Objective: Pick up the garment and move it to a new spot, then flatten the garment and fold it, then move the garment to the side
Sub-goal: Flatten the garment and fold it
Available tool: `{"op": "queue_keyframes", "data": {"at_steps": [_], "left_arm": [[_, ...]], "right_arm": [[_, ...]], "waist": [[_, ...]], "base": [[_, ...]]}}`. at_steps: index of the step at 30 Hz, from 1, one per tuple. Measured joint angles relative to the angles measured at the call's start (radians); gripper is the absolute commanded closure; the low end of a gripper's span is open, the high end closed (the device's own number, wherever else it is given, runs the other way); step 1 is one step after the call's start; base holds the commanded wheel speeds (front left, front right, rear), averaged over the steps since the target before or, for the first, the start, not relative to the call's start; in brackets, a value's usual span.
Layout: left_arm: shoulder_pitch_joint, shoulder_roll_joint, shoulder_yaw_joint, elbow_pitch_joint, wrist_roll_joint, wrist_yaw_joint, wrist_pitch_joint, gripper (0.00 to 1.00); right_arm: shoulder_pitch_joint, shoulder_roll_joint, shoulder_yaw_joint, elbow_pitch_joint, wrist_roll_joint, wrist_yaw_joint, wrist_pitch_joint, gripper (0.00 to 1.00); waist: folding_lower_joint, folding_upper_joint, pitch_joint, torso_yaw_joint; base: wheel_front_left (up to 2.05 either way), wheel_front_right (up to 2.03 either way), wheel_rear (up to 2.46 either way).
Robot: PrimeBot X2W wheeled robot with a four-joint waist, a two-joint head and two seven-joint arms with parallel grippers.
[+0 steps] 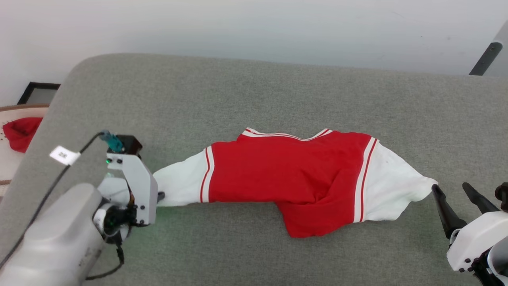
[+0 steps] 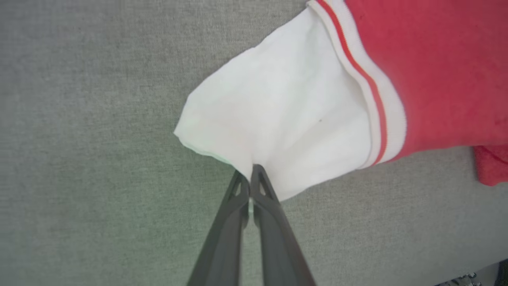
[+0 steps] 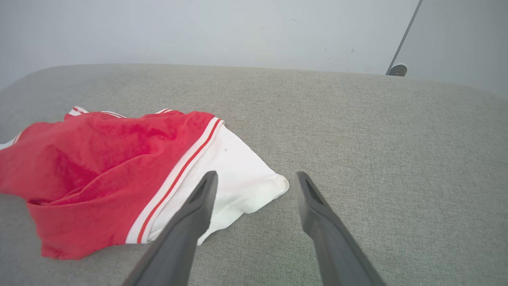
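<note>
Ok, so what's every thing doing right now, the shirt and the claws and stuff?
Jersey: lying stretched sideways on the grey cushion, rumpled, not folded.
Left claw: shut, pinching the edge of one white sleeve.
Right claw: open, at the tip of the other white sleeve, not gripping it.
Small red cloth: bunched up, off the cushion to the left.

1. Left gripper (image 2: 250, 174): in the head view its fingers are mostly hidden behind the wrist housing (image 1: 137, 186), at the garment (image 1: 285, 174) sleeve end.
2. Red cloth (image 1: 19, 134), well left of the garment: partly hidden by the cushion edge.
3. White tag (image 1: 63, 155), left of the garment: marking, apparently printed, too small to read.
4. Right gripper (image 1: 450, 186), just right of the garment: body cut by the frame corner.
</note>
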Motion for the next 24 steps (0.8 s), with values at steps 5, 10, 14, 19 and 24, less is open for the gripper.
{"op": "queue_keyframes", "data": {"at_steps": [5,10,14,19,24], "left_arm": [[-0.036,0.054,0.003,-0.084,0.028,0.036,0.017,0.0],[-0.078,0.086,0.008,-0.121,0.048,0.061,0.034,0.0],[-0.092,0.086,0.004,-0.102,0.045,0.064,0.063,0.0],[-0.092,0.075,-0.004,-0.046,0.028,0.064,0.112,0.0],[-0.091,0.057,-0.016,-0.001,0.025,0.051,0.117,0.0]], "right_arm": [[-0.001,-0.013,0.006,-0.013,0.008,0.0,0.014,0.0],[-0.012,-0.024,0.021,-0.028,0.011,0.0,0.024,0.0],[-0.038,-0.035,0.032,-0.039,0.014,0.0,0.039,0.0],[-0.06,-0.045,0.043,-0.048,0.016,0.0,0.049,0.0],[-0.071,-0.055,0.043,-0.056,0.017,0.0,0.057,0.0]], "waist": [[-0.0001,0.0,0.004,-0.01],[0.0,0.0,0.024,-0.024],[0.0,0.0,0.047,-0.039],[0.0,0.0,0.076,-0.06],[0.0,0.0,0.1,-0.075]], "base": [[0.0,0.0,0.0],[0.0,0.0,0.0],[0.0,0.0,0.0],[0.0,0.0,0.0],[0.0,0.0,0.0]]}}
